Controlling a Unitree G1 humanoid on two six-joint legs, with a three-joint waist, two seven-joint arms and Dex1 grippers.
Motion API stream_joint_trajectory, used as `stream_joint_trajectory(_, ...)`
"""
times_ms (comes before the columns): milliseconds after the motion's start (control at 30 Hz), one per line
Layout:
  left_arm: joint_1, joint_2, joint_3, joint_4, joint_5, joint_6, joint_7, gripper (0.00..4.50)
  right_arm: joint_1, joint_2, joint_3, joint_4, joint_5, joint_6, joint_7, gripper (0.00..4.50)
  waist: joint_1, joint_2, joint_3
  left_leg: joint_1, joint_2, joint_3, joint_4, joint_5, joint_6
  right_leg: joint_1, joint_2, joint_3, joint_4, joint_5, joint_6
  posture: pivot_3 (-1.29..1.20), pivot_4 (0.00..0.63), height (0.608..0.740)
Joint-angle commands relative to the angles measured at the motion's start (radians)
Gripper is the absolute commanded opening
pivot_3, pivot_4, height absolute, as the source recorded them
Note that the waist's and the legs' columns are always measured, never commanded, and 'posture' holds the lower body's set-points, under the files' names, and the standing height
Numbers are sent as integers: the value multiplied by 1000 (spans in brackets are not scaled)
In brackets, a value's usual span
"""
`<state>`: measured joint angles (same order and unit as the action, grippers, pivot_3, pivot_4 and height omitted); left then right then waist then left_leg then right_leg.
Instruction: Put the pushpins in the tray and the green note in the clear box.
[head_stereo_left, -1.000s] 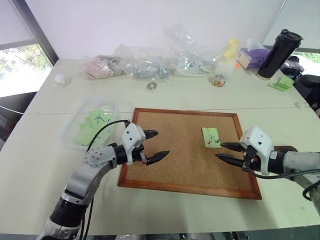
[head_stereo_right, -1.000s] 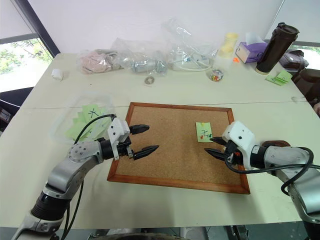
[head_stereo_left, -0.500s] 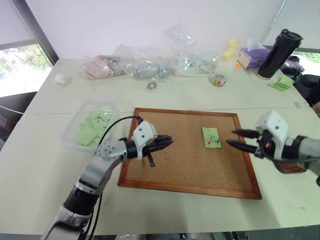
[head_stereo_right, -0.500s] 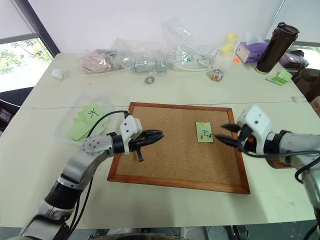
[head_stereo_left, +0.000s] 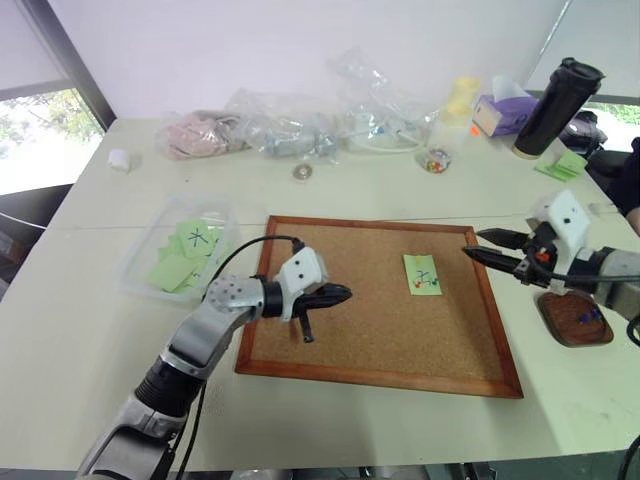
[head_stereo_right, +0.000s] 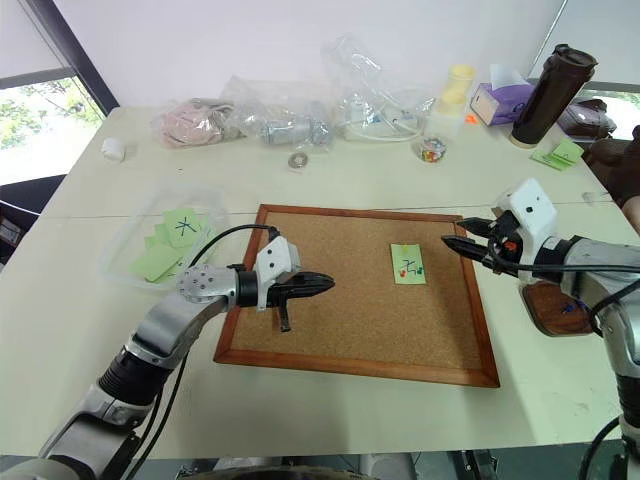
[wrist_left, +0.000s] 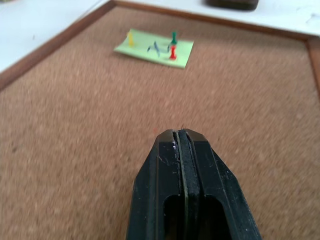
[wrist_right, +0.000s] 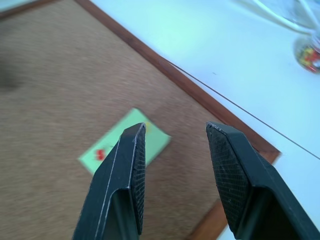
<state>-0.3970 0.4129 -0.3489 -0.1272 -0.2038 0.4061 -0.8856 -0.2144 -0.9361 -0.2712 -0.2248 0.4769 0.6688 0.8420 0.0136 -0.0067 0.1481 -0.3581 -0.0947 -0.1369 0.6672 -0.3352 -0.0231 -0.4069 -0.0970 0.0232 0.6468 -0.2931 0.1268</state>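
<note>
Your right gripper (head_stereo_left: 485, 247) is hovering part-open just beside the note (head_stereo_left: 422, 274) w/ its pins (wrist_left: 172, 46) — nearer arm; left gripper (head_stereo_left: 338, 294) is sitting closed, empty, well apart.

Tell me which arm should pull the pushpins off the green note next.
Right, probably. The right claw is open beside the green note, where the pushpins stand, with the tray on its side. The left claw is shut, farther off over the corkboard.
</note>
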Motion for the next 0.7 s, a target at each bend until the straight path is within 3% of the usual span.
stream_joint_trajectory(33,17,8,-16,29,44,-50,5,53,-31,29,55,18,-52,-53,-26,1935,-1,0,0,0,0,0,0,0,0,0,0,0,0,0,0,0,150,740)
stream_joint_trajectory(367,74,13,-8,75,84,-114,34,53,-107,134,217,61,-156,-118,-64,1935,-1,1,-1,0,0,0,0,0,0,0,0,0,1,0,0,0,150,740)
stream_joint_trajectory(700,121,16,4,12,71,-73,69,53,-182,189,292,207,-213,-191,-26,1935,-4,1,-1,1,0,0,0,0,0,0,0,0,1,0,0,0,150,740)
